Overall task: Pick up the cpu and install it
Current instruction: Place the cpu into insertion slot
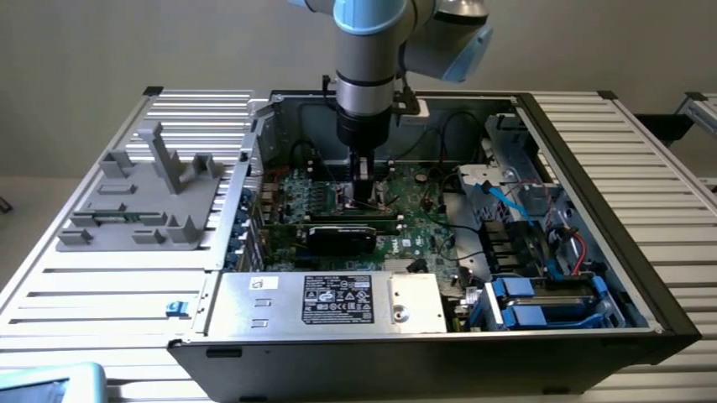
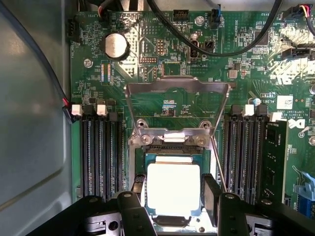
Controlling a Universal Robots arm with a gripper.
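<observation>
1. Slatted metal counter [image 1: 627,151] carries an open computer case [image 1: 448,361]. A grey plastic fixture [image 1: 146,193] with upright posts stands near the counter edge on the exterior view's left, well apart from the work.
2. Arm [image 1: 370,50] reaches straight down into the case, with the tool [image 1: 367,180] low over the green motherboard [image 2: 147,29].
3. Step in hand, as I judge it, is install: the cpu [image 2: 173,182] lies flat in the dark square socket [image 2: 167,150], level with its walls as far as shows.
4. Tool [image 2: 174,196] state: black fingers [image 2: 210,191] sit against two opposite sides of the cpu with no gap showing, so it looks clamped on the chip rather than apart.
5. Hinged metal frame [image 2: 177,82] of the socket stands flipped open on the far side of the cpu. Thin lever rod [image 2: 219,167] runs beside the socket, unlatched.
6. Next move calls for, in my judgement, the chip square and flat in the socket, no side drag and no tilt. The contacts under it are likely delicate.
7. Materials:
   - cpu top is smooth, pale, shiny metal, square with rounded corners and a thin green rim around it.
   - Frame is matte stamped steel.
   - Memory slots [image 2: 101,152] are long ribbed black plastic, flanking the socket on both sides.
   - Round coin battery [image 2: 115,45] is bright and flat.
</observation>
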